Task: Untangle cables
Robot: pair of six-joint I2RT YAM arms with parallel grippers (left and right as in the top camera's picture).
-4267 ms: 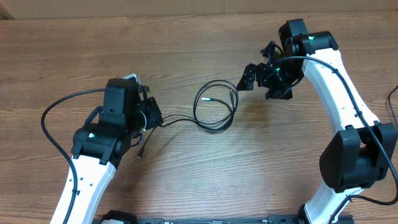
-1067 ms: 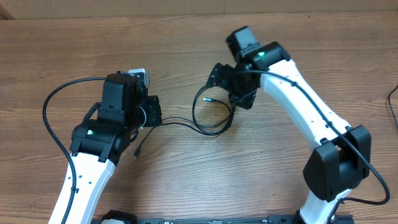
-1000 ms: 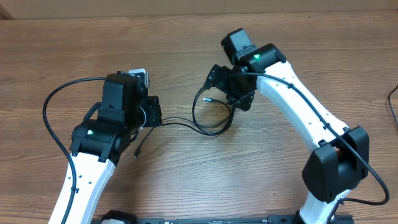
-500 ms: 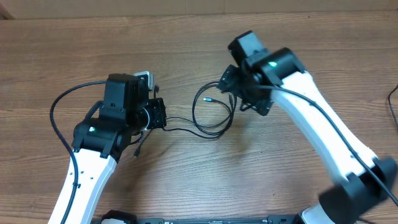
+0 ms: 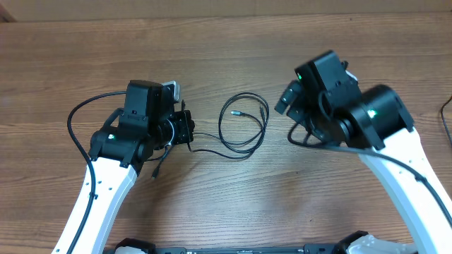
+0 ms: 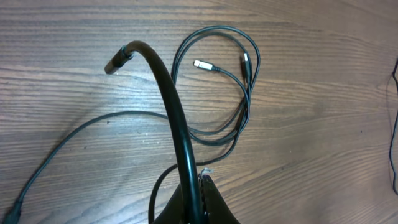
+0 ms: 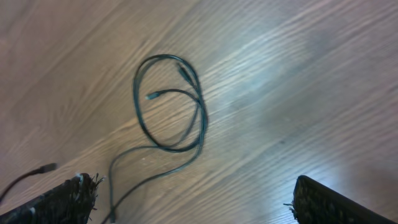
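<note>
The right arm has pulled back from the coil toward the right edge of the wooden desk (image 5: 212, 42), and the left gripper (image 5: 187, 130) has edged a little toward the middle. The right gripper (image 5: 291, 113) now hangs above bare wood just right of the coil, its fingers (image 7: 74, 199) spread wide with nothing between them. The left gripper's fingers are pinched tight on one thin black cord (image 6: 177, 124). In the left wrist view that cord arches up from the grip to a free plug tip (image 6: 117, 63). The cables (image 5: 247, 115) lie mostly as a loose double loop near the middle of the desk, between the two grippers. A silver-tipped plug (image 6: 200, 64) and a darker plug (image 6: 244, 59) rest inside the loop. A strand runs from the loop's lower side back toward the left gripper. Where the two cords cross inside the loop cannot be made out.
</note>
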